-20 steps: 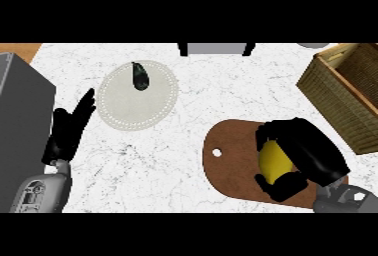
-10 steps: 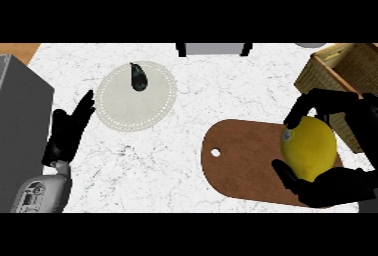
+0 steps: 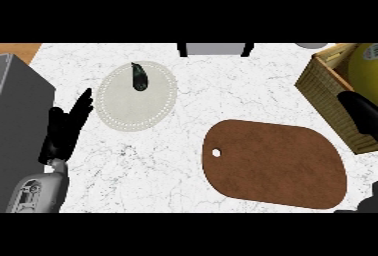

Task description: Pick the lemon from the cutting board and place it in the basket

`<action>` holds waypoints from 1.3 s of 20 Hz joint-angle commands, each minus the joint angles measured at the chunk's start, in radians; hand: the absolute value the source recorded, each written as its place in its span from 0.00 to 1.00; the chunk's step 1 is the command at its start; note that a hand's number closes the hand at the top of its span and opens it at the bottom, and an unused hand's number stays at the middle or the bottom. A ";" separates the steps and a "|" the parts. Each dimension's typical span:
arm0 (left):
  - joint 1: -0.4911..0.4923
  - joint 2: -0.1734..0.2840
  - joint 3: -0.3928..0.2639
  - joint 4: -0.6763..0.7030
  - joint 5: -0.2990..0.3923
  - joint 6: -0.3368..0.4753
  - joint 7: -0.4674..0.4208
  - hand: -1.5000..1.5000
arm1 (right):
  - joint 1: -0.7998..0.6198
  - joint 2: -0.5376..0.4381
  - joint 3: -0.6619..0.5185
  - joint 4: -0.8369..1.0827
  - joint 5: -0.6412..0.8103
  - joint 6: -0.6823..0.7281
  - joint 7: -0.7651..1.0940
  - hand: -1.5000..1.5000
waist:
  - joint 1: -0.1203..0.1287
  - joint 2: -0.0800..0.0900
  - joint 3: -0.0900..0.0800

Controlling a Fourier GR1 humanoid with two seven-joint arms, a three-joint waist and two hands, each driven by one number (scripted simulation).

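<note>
Two hands in view, one on each side of the white marble counter (image 3: 192, 165). Left hand (image 3: 65, 131) sits at the left edge, fingers straight and up, relaxed, holding nothing, next to a dark grey appliance (image 3: 22, 105).

Right hand (image 3: 360, 112) shows only as black fingers at the far right edge, over the basket (image 3: 325, 92). Lemon (image 3: 365, 62) is a yellow curve at the upper right edge, above those fingers and over the basket's opening. Most of it is cut off by the frame. Can't tell whether the fingers are wrapped round it or how they sit: too little of the hand shows.

Cutting board (image 3: 277, 162) is brown, rounded, with a small hole near its left end. It lies lower right of centre on the counter with nothing on it. Basket is woven, tan, at the right edge just above and to the right of the board.

Round pale plate (image 3: 125, 107) sits upper left of centre, well apart from the board. Small dark object (image 3: 139, 78) lies on the plate's upper part; can't identify it. Grey block with black sides (image 3: 214, 48) sits at the counter's top edge. Strip of wood-coloured surface (image 3: 18, 50) shows in the top left corner.
</note>
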 commanded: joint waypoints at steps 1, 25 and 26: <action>-0.006 0.017 0.017 0.020 0.003 -0.006 -0.007 0.50 | -0.193 -0.131 -0.088 0.112 -0.099 0.022 0.183 1.00 | -0.001 0.002 0.001; 0.015 -0.021 -0.024 -0.039 -0.016 0.006 0.002 0.50 | 0.000 -0.799 0.049 0.999 0.403 -0.149 -0.842 1.00 | 0.040 0.022 0.004; -0.017 -0.019 -0.029 -0.027 -0.020 0.004 0.009 0.50 | -0.089 -0.780 0.098 1.031 0.414 -0.141 -0.836 1.00 | 0.038 0.018 0.002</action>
